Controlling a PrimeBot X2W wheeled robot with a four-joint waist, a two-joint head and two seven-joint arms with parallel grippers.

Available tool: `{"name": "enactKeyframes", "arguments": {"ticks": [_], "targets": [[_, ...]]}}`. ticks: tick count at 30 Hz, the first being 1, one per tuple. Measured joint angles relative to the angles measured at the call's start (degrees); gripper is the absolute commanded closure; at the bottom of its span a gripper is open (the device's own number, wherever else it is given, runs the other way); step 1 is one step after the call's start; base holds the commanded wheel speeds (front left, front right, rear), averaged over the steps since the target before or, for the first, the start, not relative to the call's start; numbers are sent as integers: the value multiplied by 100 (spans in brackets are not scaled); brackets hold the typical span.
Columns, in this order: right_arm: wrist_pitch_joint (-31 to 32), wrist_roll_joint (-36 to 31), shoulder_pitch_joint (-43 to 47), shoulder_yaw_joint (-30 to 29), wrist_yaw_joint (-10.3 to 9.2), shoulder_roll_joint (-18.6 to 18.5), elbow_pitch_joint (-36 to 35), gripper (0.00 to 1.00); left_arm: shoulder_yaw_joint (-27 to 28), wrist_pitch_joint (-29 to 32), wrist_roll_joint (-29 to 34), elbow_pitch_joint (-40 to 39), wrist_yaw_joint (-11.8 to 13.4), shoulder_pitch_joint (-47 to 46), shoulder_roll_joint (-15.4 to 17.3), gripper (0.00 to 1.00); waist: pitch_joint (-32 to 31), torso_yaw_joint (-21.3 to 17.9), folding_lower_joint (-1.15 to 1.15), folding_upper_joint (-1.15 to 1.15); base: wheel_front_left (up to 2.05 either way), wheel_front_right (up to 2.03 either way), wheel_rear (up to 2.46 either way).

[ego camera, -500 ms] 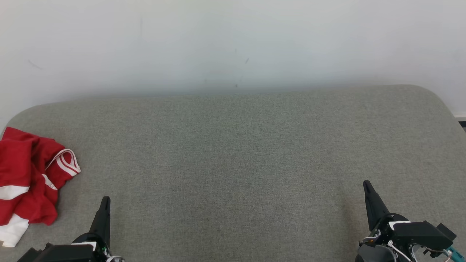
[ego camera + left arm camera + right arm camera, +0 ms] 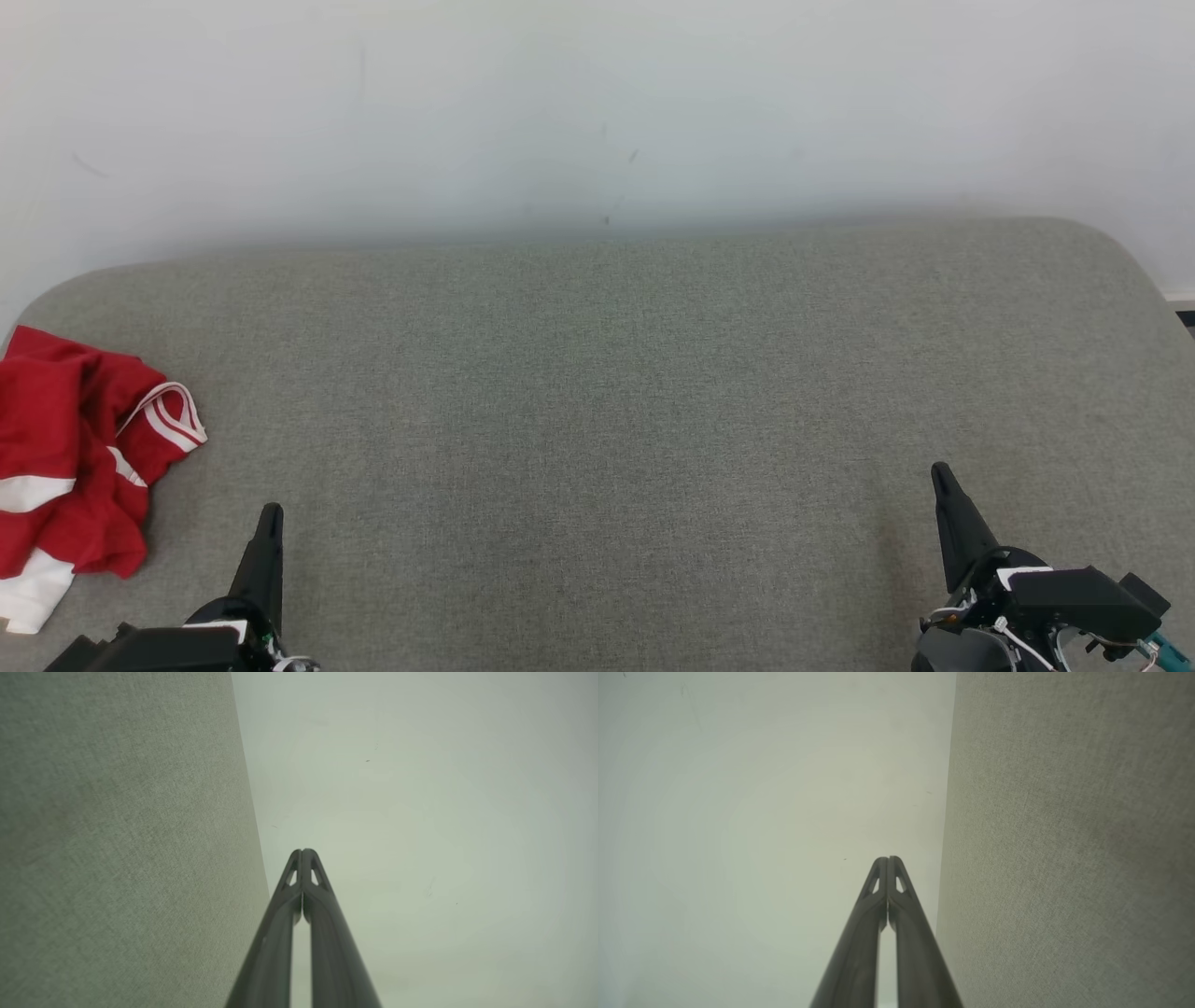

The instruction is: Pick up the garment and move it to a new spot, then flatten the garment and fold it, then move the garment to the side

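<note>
A crumpled red garment (image 2: 70,457) with white stripes lies at the far left edge of the grey-green padded surface (image 2: 597,420). My left gripper (image 2: 271,513) stands at the lower left, shut and empty, a short way right of the garment and not touching it. At the lower right my right gripper (image 2: 938,471) is also shut with nothing in it. In the left wrist view the left gripper (image 2: 303,851) has its tips pressed together, pointing toward the wall. The right wrist view shows the right gripper (image 2: 887,858) with tips touching too.
A pale wall (image 2: 597,112) rises behind the padded surface, whose corners are rounded. The wide middle of the surface lies between my two grippers.
</note>
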Motion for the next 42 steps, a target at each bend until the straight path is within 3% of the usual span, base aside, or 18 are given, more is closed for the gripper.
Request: {"name": "enactKeyframes", "arguments": {"ticks": [35,36,42], "targets": [[-1,0,0,1,0,0,0,100,2,0,0,0,0,1,0,100,0,0,0,0,0,0,0],[-3,-1,8,2,-1,2,31,0,-4,0,1,31,1,3,-2,0,0,0,0,0,0,0,0],[-54,-24,155,31,-23,9,199,0,-33,-74,32,204,18,126,-29,0,5,0,0,0,0,0,0]]}}
